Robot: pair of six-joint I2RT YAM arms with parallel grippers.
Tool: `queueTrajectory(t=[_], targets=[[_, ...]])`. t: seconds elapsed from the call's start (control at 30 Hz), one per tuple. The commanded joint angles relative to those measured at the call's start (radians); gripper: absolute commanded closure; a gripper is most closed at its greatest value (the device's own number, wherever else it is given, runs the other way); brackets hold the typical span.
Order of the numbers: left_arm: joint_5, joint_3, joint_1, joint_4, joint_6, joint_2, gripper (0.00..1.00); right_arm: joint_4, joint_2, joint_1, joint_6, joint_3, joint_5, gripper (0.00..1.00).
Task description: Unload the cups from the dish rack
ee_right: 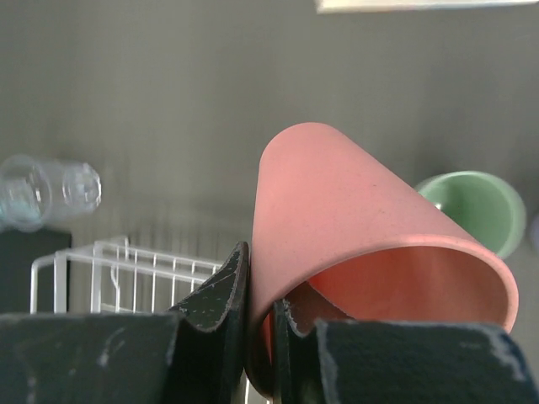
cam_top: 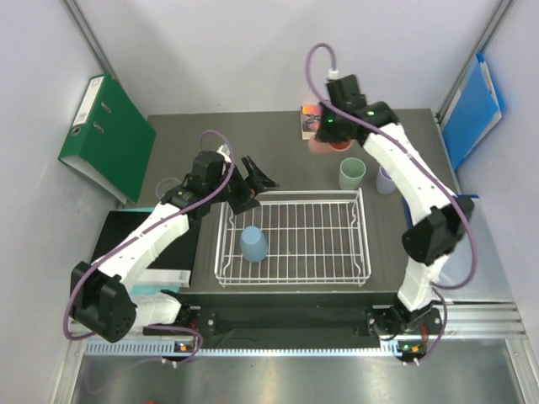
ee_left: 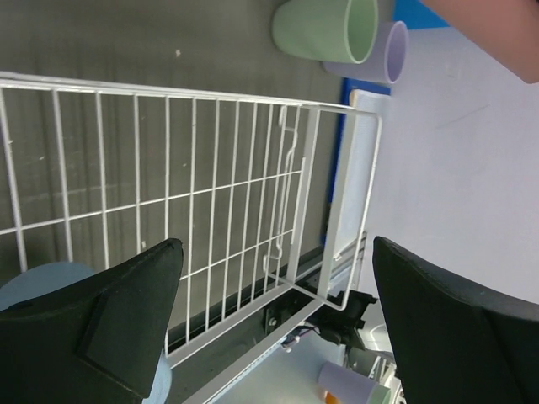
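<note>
So counting cups here, I'm seeing five in total, and only one is sitting in the dish rack point(cam_top: 295, 252): the light blue cup point(cam_top: 253, 244), mouth down near the rack's left side. The right pincer point(ee_right: 257, 295) is pinching the salmon pink cup point(ee_right: 362, 219) by its wall, one finger inside the rim and one outside, pressed tight on it. It's holding that cup tilted over the far part of the surface point(cam_top: 278, 139), beyond the rack; can't tell if it's touching down. Two more cups are standing upright just past the rack's far right corner, the sage green cup point(cam_top: 352, 173) and the lavender cup point(cam_top: 386, 179), right beside each other. Off to the left, well outside the rack, one clear glass cup point(cam_top: 168, 187) is showing, though it's too blurry to say whether a second one is next to it. The left pincer point(ee_left: 278, 320) is hanging spread wide over the rack's far left corner, gripping nothing. Also one green binder point(cam_top: 105, 139) and one blue folder point(cam_top: 472, 109) are leaning against the walls.
</note>
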Motion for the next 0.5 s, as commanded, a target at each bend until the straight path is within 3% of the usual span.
queueTrajectory(t=[0.0,0.23,0.47], targets=[[-0.061,0.042,0.000,-0.073,0.056,-0.036,0.02,-0.113,0.086,0.085,-0.045,0.154,-0.005,1.00],[-0.138,0.095,0.000,-0.162,0.108,-0.033,0.02,-0.274,0.240,0.096,-0.016,0.298,0.117,1.00],[-0.124,0.089,0.000,-0.151,0.109,-0.002,0.02,-0.305,0.324,0.085,0.024,0.327,0.049,1.00]])
